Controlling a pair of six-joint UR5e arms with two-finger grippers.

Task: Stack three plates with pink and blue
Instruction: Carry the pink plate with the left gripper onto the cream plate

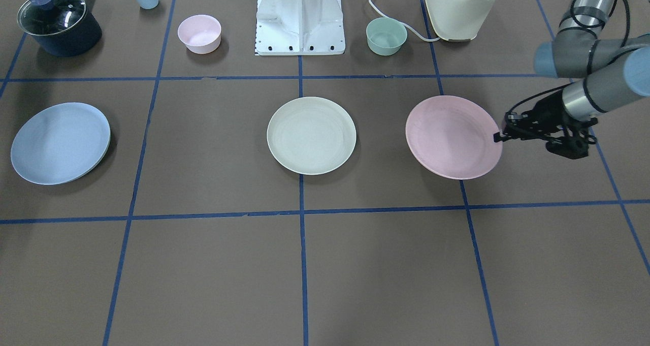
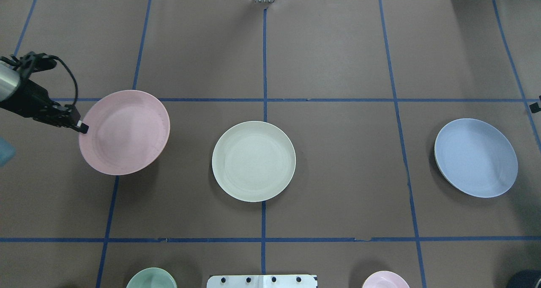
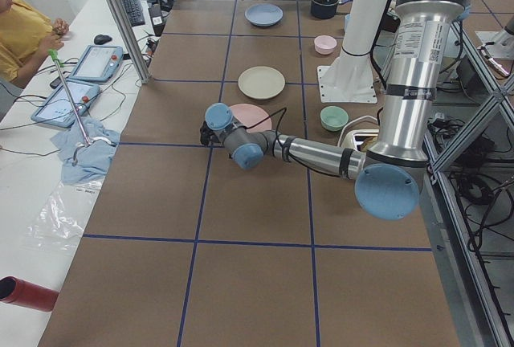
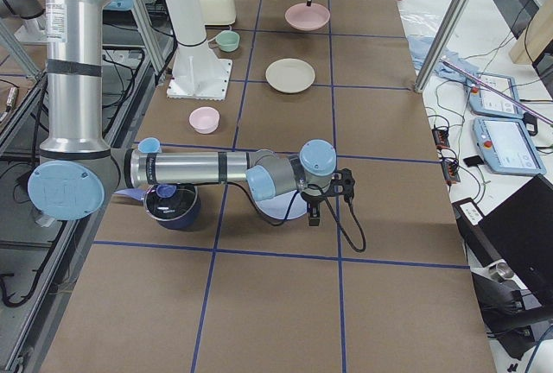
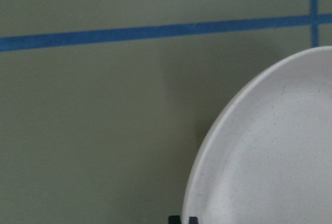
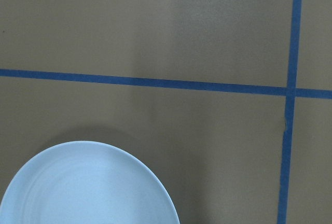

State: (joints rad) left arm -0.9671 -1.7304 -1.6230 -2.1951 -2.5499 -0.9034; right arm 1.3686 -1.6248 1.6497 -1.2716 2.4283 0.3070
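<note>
**A:** What is laid out, biggest first?

**B:** Seen from above, with 12 o'clock pointing away from the robot, a brown counter (image 2: 338, 59) is divided by blue tape lines. The left arm (image 3: 321, 154) reaches in from 9 o'clock and the right arm (image 4: 190, 168) from 3 o'clock. Three equal plates sit in a row. The cream plate (image 2: 253, 161) is in the centre, the pink plate (image 2: 127, 131) at its 9 o'clock and the blue plate (image 2: 476, 157) at its 3 o'clock, each well apart.

**A:** And the hands?

**B:** The left hand (image 2: 83, 128) is clamped on the pink plate's 9 o'clock rim. The plate looks raised, with a shadow under its far edge. The right hand (image 4: 314, 209) hangs over the blue plate's rim, but I cannot tell whether it is open or closed.

**A:** What could go wrong?

**B:** The pinch holds only one edge, so I judge the free side could sag or swing. If the plate is carried low, it could scrape the counter or strike the cream plate's rim and push it off centre. A smooth plastic rim might also slip out of the grip.

**A:** Is there room to move?

**B:** Yes. Bare counter lies between the plates, and more at 12 o'clock. At 6 o'clock, near the robot's base (image 2: 262, 281), a mint bowl (image 2: 151, 278) and a small pink bowl (image 2: 385, 279) stand well apart from the path.
</note>
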